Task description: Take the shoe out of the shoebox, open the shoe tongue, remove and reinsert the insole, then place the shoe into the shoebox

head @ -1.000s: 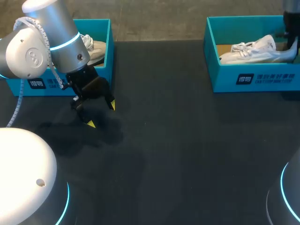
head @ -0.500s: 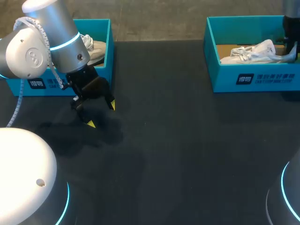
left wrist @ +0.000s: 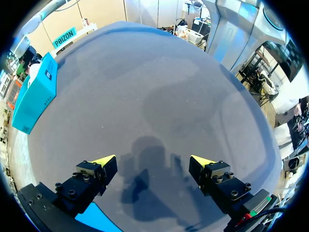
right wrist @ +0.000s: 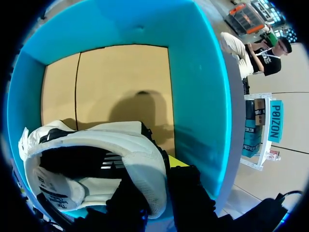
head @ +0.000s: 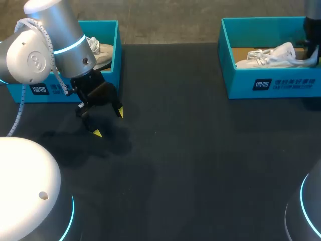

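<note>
The white shoe (head: 273, 56) is in the teal box (head: 271, 86) at the table's (head: 190, 150) far right corner, its heel still held up by the right tool as it is lowered in. Its long axis runs along the far edge, toe toward the table's middle and heel toward the right edge. The right tool (right wrist: 153, 181) comes down at that heel and is clamped on it. In the right wrist view the padded heel wall sits pinched between its two fingers, one on the outside and the other apparently inside the shoe's opening.

The left tool (head: 108, 123) hangs with its fingers spread and nothing between them, above bare table near the far left corner. It is just in front of a second box (head: 114, 60) that holds a second shoe (head: 103, 50), and well apart from the gripped shoe.

The right arm is plainly the nearer one, and the shoe stretches away from its tool toward the left. Lifted by the heel alone, the toe would likely droop. The box's near wall stands between the shoe and the open table, so the heel must rise clear of it before any move toward the near edge.
</note>
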`<action>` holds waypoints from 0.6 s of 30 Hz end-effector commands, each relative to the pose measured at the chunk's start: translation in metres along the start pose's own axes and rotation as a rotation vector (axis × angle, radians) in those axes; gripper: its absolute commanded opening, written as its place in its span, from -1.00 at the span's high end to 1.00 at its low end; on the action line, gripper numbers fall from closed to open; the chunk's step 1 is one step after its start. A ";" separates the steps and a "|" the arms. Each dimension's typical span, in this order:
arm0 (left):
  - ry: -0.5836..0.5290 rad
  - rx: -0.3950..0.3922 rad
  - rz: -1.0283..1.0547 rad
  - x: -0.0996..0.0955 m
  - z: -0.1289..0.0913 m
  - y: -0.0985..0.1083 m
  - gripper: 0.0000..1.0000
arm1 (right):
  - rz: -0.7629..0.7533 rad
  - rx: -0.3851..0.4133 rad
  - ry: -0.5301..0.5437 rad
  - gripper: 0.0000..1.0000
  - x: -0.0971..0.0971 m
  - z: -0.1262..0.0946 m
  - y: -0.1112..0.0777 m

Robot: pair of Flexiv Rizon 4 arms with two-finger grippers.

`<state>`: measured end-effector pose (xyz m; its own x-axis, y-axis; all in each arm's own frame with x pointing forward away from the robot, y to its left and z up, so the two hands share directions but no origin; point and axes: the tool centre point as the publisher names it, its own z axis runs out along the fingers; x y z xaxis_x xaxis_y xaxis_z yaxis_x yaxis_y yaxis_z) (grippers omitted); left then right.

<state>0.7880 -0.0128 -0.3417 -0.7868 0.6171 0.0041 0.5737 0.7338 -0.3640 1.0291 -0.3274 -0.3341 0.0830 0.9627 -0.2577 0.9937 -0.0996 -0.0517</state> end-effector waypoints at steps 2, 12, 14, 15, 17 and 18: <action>0.001 -0.003 0.000 0.000 0.000 0.000 -1.00 | -0.003 0.002 0.007 1.00 0.001 0.006 -0.003; 0.001 -0.003 0.000 0.000 0.000 0.000 -1.00 | 0.017 0.014 0.012 1.00 0.001 0.017 0.001; 0.001 -0.003 0.000 0.000 0.000 0.000 -1.00 | 0.028 0.018 0.016 1.00 0.001 0.020 0.003; 0.001 -0.003 0.000 0.000 0.000 0.000 -1.00 | 0.037 0.020 0.018 1.00 0.001 0.020 0.005; 0.001 -0.003 0.000 0.000 0.000 0.000 -1.00 | 0.038 0.019 0.019 1.00 0.001 0.022 0.007; 0.001 -0.003 0.000 0.000 0.000 0.000 -1.00 | 0.039 0.019 0.020 1.00 0.001 0.023 0.008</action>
<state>0.7880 -0.0127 -0.3417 -0.7868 0.6171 0.0041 0.5736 0.7338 -0.3640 1.0284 -0.3315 -0.3540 0.1231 0.9618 -0.2445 0.9889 -0.1396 -0.0513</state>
